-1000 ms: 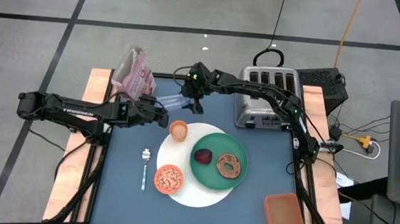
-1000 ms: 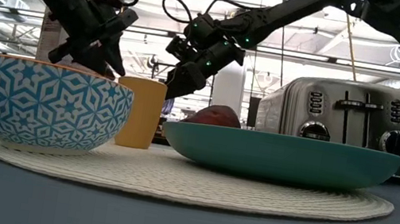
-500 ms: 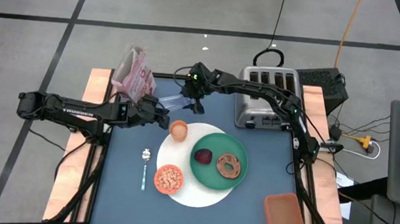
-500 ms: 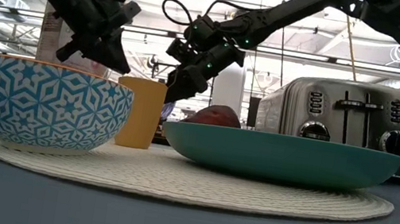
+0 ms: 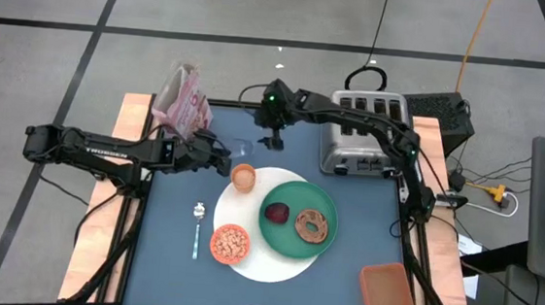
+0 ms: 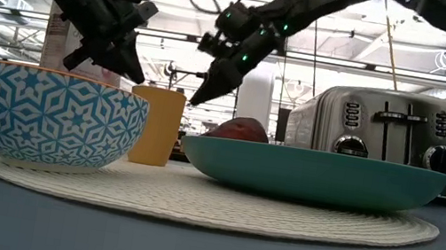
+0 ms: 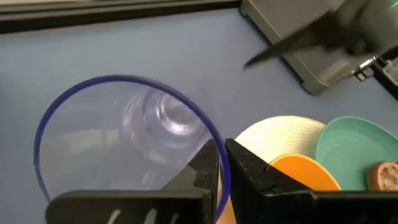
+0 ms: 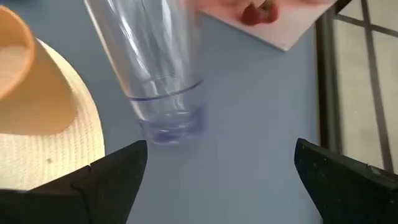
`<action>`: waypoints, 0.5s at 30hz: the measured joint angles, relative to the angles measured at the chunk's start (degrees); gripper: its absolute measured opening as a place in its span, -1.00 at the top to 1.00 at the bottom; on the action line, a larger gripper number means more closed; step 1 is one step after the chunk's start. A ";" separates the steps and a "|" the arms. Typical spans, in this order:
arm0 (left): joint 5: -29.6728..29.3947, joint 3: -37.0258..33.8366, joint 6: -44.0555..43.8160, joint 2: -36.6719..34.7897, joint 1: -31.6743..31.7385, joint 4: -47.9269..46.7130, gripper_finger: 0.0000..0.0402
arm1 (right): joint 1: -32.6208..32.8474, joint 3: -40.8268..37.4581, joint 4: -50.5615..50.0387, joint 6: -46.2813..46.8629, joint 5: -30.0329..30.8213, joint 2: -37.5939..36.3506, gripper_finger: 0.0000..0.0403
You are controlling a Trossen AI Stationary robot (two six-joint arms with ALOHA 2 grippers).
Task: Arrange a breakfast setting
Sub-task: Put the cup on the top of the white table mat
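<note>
The left pincer [image 7: 221, 163] pinches the glass [image 7: 127, 146] rim; the right pincer [image 8: 217, 171] gapes wide above it; a thin grip could let it tip onto the worktop [image 5: 166, 261]

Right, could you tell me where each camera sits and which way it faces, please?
High view: overhead, facing straight down on the table; both arms show.
Low view: table-top height, facing level across bowl, green plate and toaster; arms enter from above.
Left wrist view: on the left arm, facing past the left end effector, shut on the clear glass.
Right wrist view: on the right arm, facing the glass through the open right end effector.
Both wrist views share the glass and orange cup.
</note>
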 joint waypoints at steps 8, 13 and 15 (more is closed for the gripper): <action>1.28 7.13 3.64 0.05 0.03 -7.76 0.86 | 0.02 0.00 -9.43 -1.28 -0.04 -8.23 -0.96; 2.27 14.87 7.95 0.09 0.64 -13.34 0.85 | 0.00 0.00 -13.87 -1.37 -0.24 -12.93 -0.96; 3.38 17.98 9.63 0.15 1.31 -16.58 0.85 | -0.04 -0.04 -15.21 -1.37 -1.69 -14.94 -0.96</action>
